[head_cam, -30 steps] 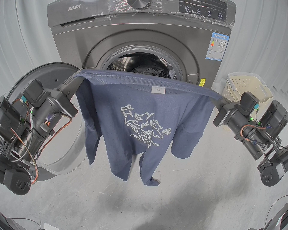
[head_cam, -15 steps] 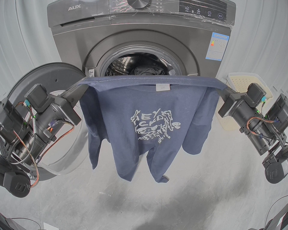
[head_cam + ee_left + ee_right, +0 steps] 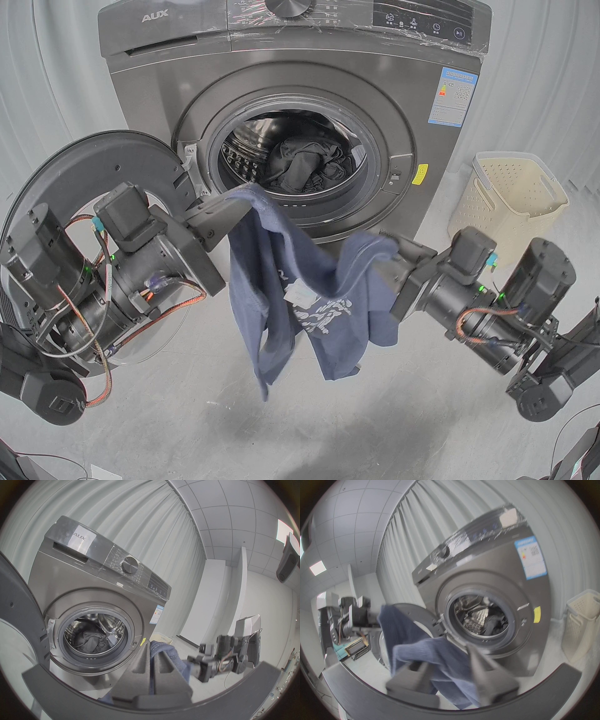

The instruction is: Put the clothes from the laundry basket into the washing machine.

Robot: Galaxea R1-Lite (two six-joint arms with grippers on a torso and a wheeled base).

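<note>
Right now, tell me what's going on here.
The robot holds a navy T-shirt in front of the open washing machine. The left end effector is clamped on one end. The other end drapes across the right end effector, whose jaws stand apart. Dark clothes already lie in the drum, and the laundry basket stands beside the machine, on the robot's right.

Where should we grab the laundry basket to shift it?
Grip the laundry basket by its top rim, coming straight down from above. It stands upright on the floor with its mouth open, and its walls look thin, so the rim could likely be pinched inside and out.
</note>
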